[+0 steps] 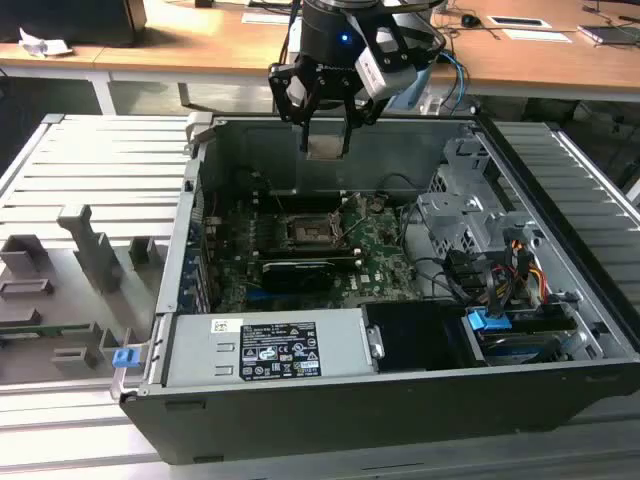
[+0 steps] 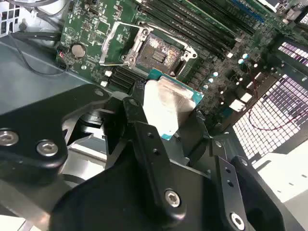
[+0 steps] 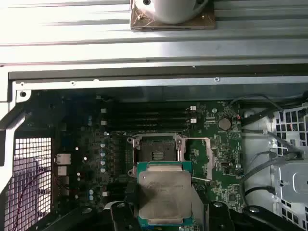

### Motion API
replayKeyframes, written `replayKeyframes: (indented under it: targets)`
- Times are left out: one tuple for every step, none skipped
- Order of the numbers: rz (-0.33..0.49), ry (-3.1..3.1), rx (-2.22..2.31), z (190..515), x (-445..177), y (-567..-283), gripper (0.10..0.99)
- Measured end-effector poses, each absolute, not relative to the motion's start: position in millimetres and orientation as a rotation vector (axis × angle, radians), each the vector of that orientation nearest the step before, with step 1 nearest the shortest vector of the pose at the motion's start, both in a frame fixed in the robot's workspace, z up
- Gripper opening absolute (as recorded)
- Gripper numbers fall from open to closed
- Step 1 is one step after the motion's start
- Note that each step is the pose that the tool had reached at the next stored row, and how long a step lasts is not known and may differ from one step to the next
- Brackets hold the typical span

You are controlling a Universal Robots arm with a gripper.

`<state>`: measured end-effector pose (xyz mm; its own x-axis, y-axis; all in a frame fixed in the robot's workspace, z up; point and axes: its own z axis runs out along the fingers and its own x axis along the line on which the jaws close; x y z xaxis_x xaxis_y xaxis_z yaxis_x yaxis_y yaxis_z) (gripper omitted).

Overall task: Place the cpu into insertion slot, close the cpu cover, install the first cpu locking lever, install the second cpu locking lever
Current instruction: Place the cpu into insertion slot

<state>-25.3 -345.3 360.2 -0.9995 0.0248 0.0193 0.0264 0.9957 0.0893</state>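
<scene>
jaws: clamped on cpu (image 1: pixel 327 148) | cpu: upper centre of exterior view, held clear above insertion slot (image 1: pixel 310 232) | slot: pin field exposed

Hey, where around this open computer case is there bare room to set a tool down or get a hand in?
Bare slats of the table at the exterior view's right of the case, and beyond the grey fixtures at its left. Inside it's crowded: cables beside the insertion slot, the gripper holding the cpu above.
</scene>
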Motion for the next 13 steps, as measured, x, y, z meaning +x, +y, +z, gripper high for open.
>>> replayKeyframes:
  targets:
    - [-0.140,-3.120,-0.075,360.1,-25.3,-345.3,0.529]
    - [-0.141,-3.120,-0.092,360.0,-25.3,-345.3,0.529]
    - [-0.141,-3.120,-0.115,359.9,-25.3,-345.3,0.529]
    - [-0.141,-3.120,-0.144,359.8,-25.3,-345.3,0.529]
    - [-0.141,-3.120,-0.162,359.8,-25.3,-345.3,0.529]
    - [-0.141,-3.119,-0.174,359.3,-25.3,-345.3,0.529]
    - [-0.141,-3.119,-0.178,358.9,-25.3,-345.3,0.529]
    - [-0.141,-3.119,-0.180,358.8,-25.3,-345.4,0.529]
    - [-0.141,-3.119,-0.180,358.7,-25.3,-345.3,0.529]
    - [-0.141,-3.119,-0.181,358.6,-25.3,-345.3,0.529]
    - [-0.141,-3.119,-0.182,358.6,-25.3,-345.4,0.529]
    - [-0.141,-3.118,-0.208,358.4,-25.6,-345.3,0.529]
    - [-0.142,-3.117,-0.226,358.3,-25.6,-345.3,0.529]
